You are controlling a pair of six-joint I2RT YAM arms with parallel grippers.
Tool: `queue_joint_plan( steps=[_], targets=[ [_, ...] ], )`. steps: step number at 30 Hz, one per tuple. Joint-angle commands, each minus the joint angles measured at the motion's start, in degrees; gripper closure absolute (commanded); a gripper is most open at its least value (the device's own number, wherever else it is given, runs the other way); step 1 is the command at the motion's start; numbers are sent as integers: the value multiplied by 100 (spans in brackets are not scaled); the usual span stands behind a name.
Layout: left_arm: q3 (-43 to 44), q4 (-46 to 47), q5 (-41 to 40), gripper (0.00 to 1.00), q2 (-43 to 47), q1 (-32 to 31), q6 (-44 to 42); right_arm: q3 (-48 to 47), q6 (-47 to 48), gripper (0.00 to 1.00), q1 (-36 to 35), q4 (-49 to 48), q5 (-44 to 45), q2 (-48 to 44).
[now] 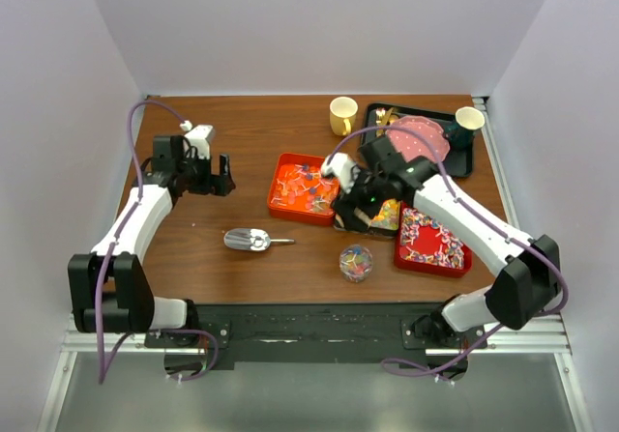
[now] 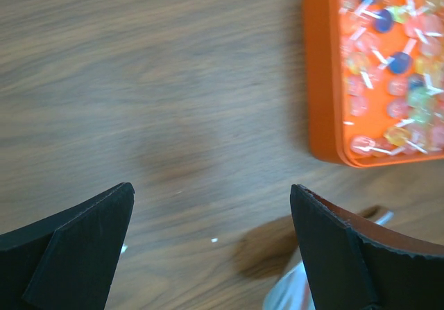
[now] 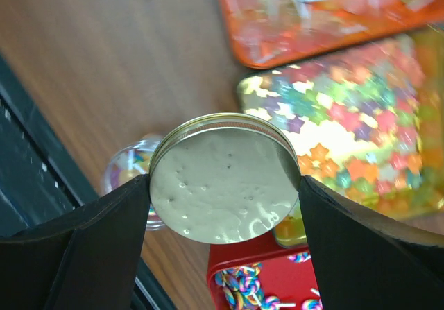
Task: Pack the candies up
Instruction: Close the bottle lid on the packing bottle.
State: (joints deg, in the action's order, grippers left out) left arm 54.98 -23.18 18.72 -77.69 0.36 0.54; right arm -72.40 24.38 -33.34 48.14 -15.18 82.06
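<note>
Lid (image 3: pixel 223 178) pinched at rim by R gripper (image 3: pixel 225 193); L gripper (image 2: pixel 211 220) spread, nr tray (image 2: pixel 320 74) edge.

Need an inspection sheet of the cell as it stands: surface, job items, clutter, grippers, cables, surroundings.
Surface: wooden table, no spills seen.
Job's things: candies in orange tray, gold tray and red tray; some in jar.
Clutter: metal scoop, yellow mug, black tray with pink plate and cup.
Grippers: left gripper open, empty; right gripper shut on lid.
Cables: purple cables along both arms, no snag seen.
Surroundings: white walls; nothing else seen.
</note>
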Motion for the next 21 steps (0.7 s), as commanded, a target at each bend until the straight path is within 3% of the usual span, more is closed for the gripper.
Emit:
queue_joint_plan(
  steps=[1, 9, 21],
  targets=[
    [-145, 261, -422, 0, 368, 280, -98, 6, 1015, 34, -865, 617, 506, 195],
    [-444, 226, -378, 0, 940, 474, 113, 253, 1534, 34, -1736, 802, 1219, 539],
    [-655, 384, 79, 0, 1142, 702, 368, 551, 1508, 36, -1834, 1004, 1404, 399]
  ],
)
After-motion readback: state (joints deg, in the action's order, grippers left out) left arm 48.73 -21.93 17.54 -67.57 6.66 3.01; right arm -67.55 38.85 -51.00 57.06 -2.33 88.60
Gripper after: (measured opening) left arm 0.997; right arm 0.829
